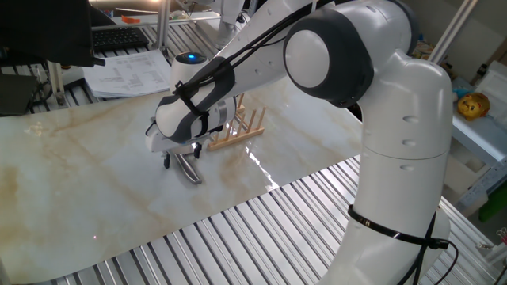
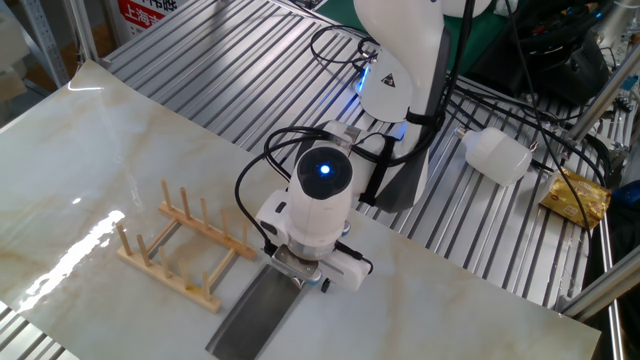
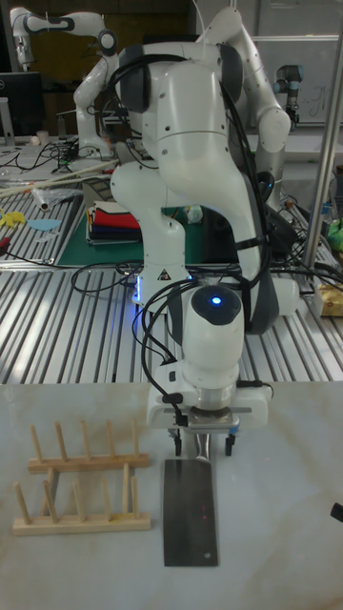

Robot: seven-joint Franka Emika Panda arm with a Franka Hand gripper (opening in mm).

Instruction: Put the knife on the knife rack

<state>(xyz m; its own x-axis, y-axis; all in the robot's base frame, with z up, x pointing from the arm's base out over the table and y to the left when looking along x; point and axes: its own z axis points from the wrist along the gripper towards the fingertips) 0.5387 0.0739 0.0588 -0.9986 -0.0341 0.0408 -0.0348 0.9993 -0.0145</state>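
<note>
The knife (image 3: 191, 510) is lying flat on the marble tabletop (image 2: 90, 150), blade sticking out away from the arm, handle end tucked right under the gripper (image 3: 202, 440). The gripper points straight down over the handle, fingers on either side, but it's not actually clamped. The knife rack (image 3: 81, 483) sits just beside the blade, empty, not touching it.

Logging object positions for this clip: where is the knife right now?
The knife lies flat on the marble table, just right of the knife rack in the tall fixed view, its handle end under the gripper.
</note>
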